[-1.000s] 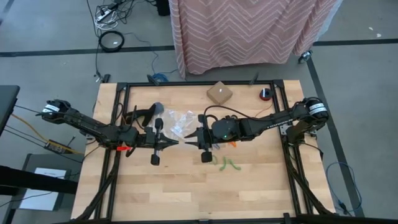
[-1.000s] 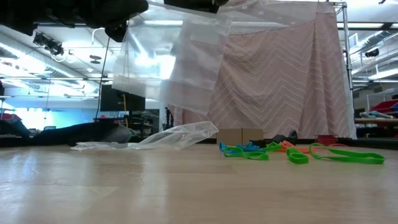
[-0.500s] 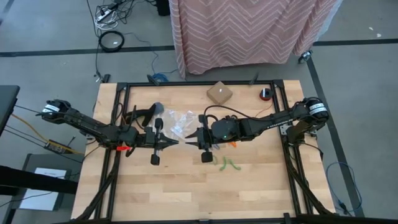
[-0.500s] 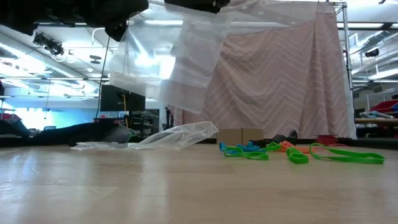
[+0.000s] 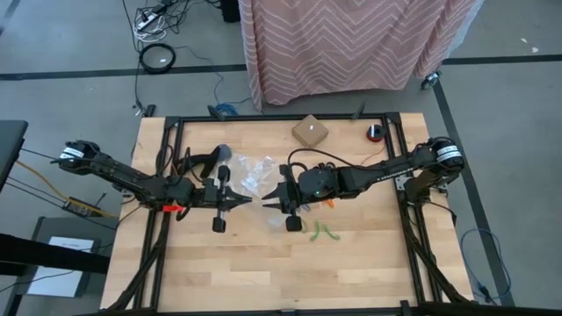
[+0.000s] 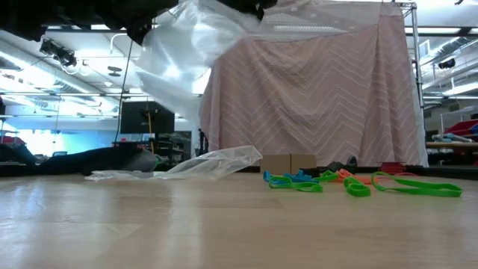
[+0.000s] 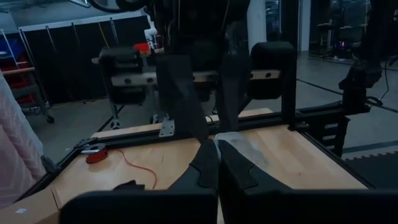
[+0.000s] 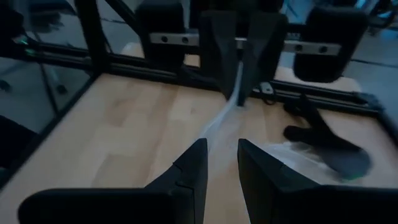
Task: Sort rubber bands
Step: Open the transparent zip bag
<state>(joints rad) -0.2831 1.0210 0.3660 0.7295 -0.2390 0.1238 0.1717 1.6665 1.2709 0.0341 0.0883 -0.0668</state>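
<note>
Clear plastic bag (image 6: 179,60) pinched by left tool (image 5: 239,201), right tool (image 5: 272,199) spread, no legible writing.

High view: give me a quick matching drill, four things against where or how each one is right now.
1 left gripper
2 green rubber bands
3 cardboard box
4 spare clear bag

a at the table's far edge
b lying flat, behind the grippers
c shut on the lifted clear bag
d loose on the wood, in front of the right gripper

Pairs: 1-c, 2-d, 3-a, 4-b
</note>
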